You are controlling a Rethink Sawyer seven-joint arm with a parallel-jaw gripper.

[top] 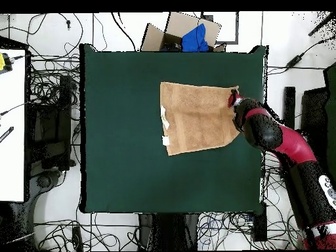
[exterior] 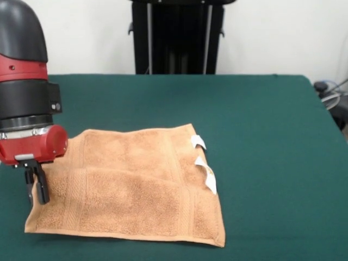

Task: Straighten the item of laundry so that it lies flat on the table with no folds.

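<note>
The table (exterior: 272,125) is covered in dark green cloth and is far larger than the towel. In the front view bare green runs wide to the right of the towel and behind it. A narrower strip lies along the near edge and at the left.

Overhead, the floor round the table is strewn with black cables (top: 46,85). A cardboard box (top: 172,29) holding something blue sits just beyond one table edge.

The arm (top: 279,141), red and black, comes in over the table's edge beside the towel. In the front view it hangs down at the picture's left.

The towel (exterior: 130,182), light orange-tan terry, lies spread on the table, nearer one side than the middle. Its near edge and right edge lie straight in the front view. A fold line crosses it roughly left to right, with one layer lying over another along it. The far left corner looks cut off on a slant beside the arm. Overhead (top: 197,118), the corner nearest the arm is likewise slanted rather than square.

Two small white tags (exterior: 204,168) stick out from the towel's right edge in the front view.

The gripper (exterior: 35,187) points down at the towel's left edge, its dark fingers (exterior: 42,190) holding the cloth. The fingers sit close together. The towel's edge is pinched between them.
</note>
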